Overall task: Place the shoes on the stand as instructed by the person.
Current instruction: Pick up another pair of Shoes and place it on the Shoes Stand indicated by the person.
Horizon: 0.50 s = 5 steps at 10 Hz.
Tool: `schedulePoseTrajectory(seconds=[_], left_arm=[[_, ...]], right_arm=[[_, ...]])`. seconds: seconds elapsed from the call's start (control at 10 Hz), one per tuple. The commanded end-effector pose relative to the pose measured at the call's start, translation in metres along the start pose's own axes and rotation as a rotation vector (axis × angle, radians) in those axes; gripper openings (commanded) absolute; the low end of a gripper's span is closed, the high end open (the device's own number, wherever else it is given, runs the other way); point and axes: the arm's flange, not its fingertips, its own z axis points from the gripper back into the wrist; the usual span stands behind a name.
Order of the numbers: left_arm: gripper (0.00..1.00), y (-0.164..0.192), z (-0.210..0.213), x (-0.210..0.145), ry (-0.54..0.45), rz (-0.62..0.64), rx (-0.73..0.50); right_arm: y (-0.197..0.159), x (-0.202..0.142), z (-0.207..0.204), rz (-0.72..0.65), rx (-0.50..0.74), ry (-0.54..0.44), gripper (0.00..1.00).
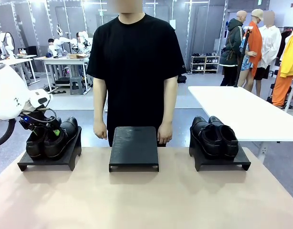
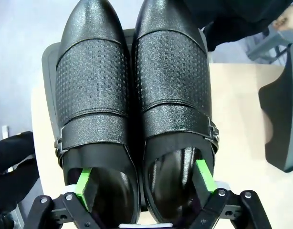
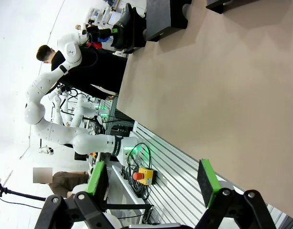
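Table (image 1: 137, 200): left stand's shoes (image 2: 137, 95) lie toes toward person (image 1: 136, 71).

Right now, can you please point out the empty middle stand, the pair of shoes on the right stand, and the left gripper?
middle stand (image 1: 134, 141), front view, on its bare top.
right pair of shoes (image 1: 215, 136), front view, between the toes.
left gripper (image 2: 145, 183), left wrist view, midway between its green pads.

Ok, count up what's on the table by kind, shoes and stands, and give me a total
Shoes: 4, the buckled pair on the left stand and the thick-soled pair on the right stand
Stands: 3, with the bare middle stand
Total: 7
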Motion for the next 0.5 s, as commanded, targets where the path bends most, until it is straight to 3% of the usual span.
schedulePoseTrajectory(seconds=[0.0, 0.2, 0.4], left_arm=[[1.0, 0.003, -0.001, 0.003, -0.01, 0.011, 0.004], [1.0, 0.0, 0.0, 0.0, 0.0, 0.0, 0.0], [1.0, 0.023, 0.058, -0.017, 0.107, 0.027, -0.14]], right_arm=[[0.002, -0.001, 0.001, 0.013, 0.009, -0.001, 0.96], [0.002, -0.001, 0.001, 0.013, 0.009, -0.001, 0.96], [0.002, -0.001, 0.001, 0.013, 0.009, -0.001, 0.96]])
